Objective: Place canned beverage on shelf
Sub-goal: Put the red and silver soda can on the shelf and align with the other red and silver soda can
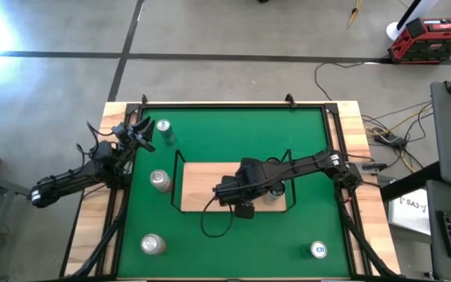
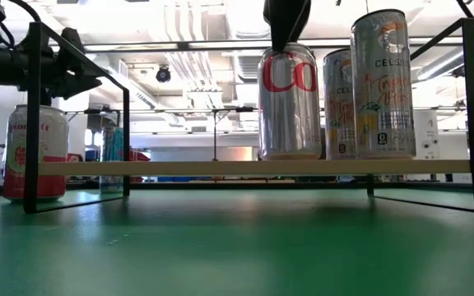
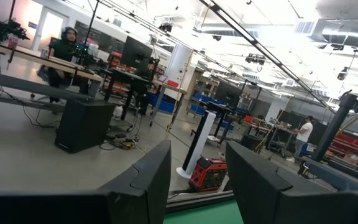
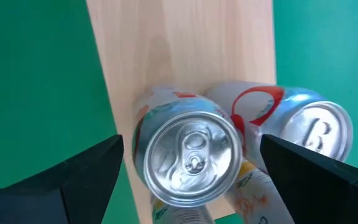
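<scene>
Nearest, toward the bottom of the overhead frame, on the green tabletop point(image 1: 304, 133): a silver can point(image 1: 153, 244) at lower left and a blue-topped can point(image 1: 318, 250) at lower right, well apart. Just beyond, in the middle of the frame, the shelf point(image 1: 202, 184), a pale wooden board on a thin black wire frame, raised off the green felt. Standing upright on it, in the level view, a red-lettered can point(image 2: 289, 103) and two tall cans point(image 2: 383, 82) close beside it, toward the right of the board. Directly above them the right end effector point(image 4: 191, 163), fingers spread wide and pinching nothing, a can top showing between them from above. Left of the shelf, another silver can point(image 1: 160, 180) on the felt. Farther back, in the upper left of the overhead frame, a teal can point(image 1: 164, 129), and just beside it the left end effector point(image 1: 142, 135), partly open and empty, raised off the felt. Beyond that, desks, a red toolbox point(image 3: 207, 174) and people seated far off in the room.
</scene>
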